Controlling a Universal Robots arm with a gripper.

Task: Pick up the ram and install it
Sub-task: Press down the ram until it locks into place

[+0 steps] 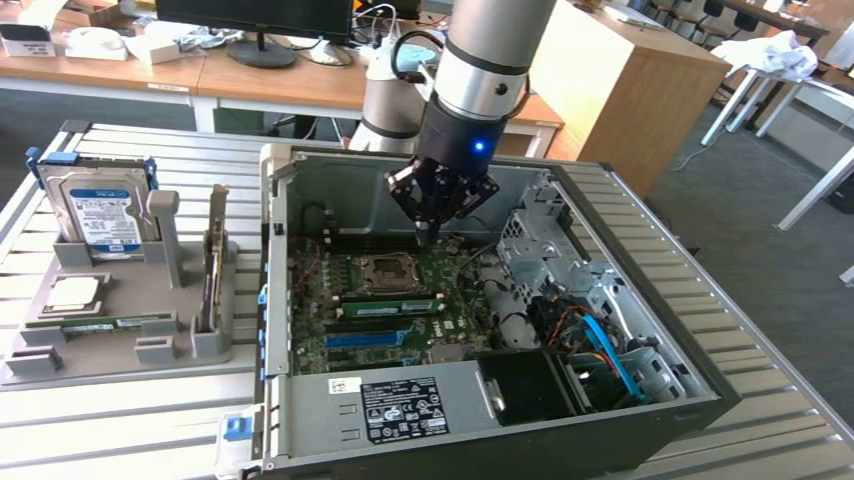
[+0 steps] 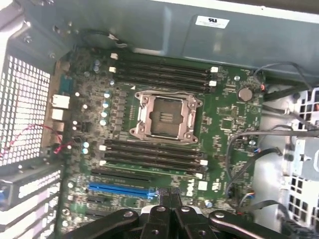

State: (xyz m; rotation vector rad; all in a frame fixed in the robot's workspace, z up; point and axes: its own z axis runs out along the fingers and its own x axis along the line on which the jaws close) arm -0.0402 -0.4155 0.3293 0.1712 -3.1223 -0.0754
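My gripper (image 1: pixel 427 236) hangs inside the open computer case (image 1: pixel 627 250), just above the far edge of the motherboard (image 1: pixel 350 338). Its fingers (image 2: pixel 160 215) are pressed together with nothing between them. Below it in the wrist view lie the empty processor socket (image 2: pixel 167 115) and two banks of black memory slots (image 2: pixel 154 154), one of which holds a green ram stick. A ram stick (image 1: pixel 107 322), thin and green, lies flat on the grey holder (image 1: pixel 94 355) at the exterior view's left, well away from the gripper. A second thin stick (image 1: pixel 215 262) stands on edge in the same holder.
On the holder also stand a blue-labelled hard drive (image 1: pixel 100 215) and a square silver processor (image 1: pixel 74 292). Loose cables (image 2: pixel 249 154), a drive cage (image 1: pixel 534 245) and the power supply (image 1: pixel 400 405) crowd the case. Desks and a monitor stand behind.
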